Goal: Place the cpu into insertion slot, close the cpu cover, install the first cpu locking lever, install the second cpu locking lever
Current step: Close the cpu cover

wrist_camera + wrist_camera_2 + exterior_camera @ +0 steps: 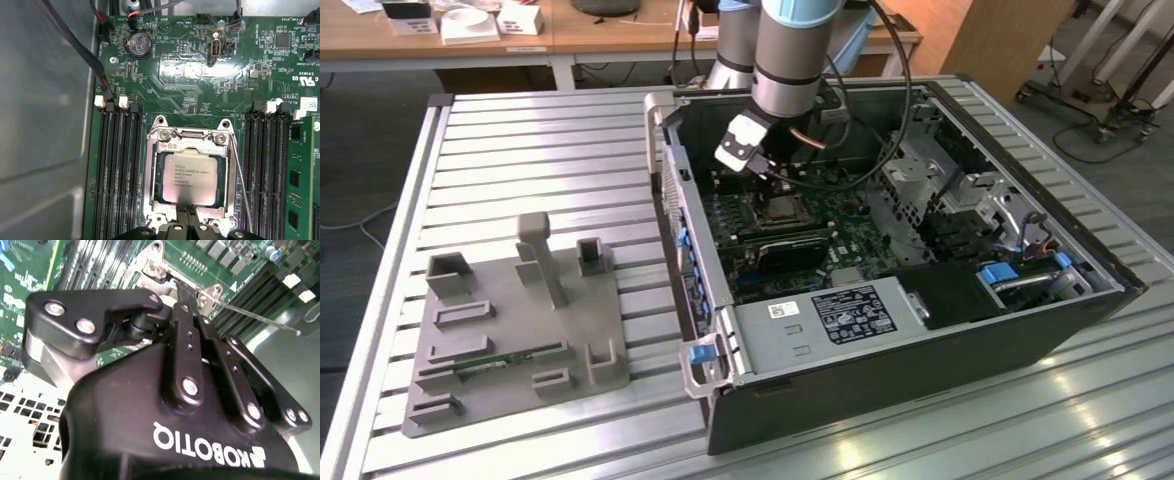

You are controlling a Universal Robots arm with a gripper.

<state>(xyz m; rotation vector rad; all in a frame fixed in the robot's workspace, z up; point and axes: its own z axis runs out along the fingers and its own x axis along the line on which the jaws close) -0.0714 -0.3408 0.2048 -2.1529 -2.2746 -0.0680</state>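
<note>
**CPU seated, cover down**

In the first wrist view, black memory slots (117, 170) flank the insertion slot (149, 190). The cpu (191, 177) lies inside under the flat cpu cover (192, 145). The gripper (187, 216), fingers pressed together with nothing visibly held, sits at its edge, and a wire lever (241, 185) runs alongside.

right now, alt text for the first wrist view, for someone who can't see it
The cpu sits in the insertion slot, framed by the cpu cover, on a green circuit board. The gripper, fingertips together, is at the socket's edge, with black memory slots on either side.
</note>
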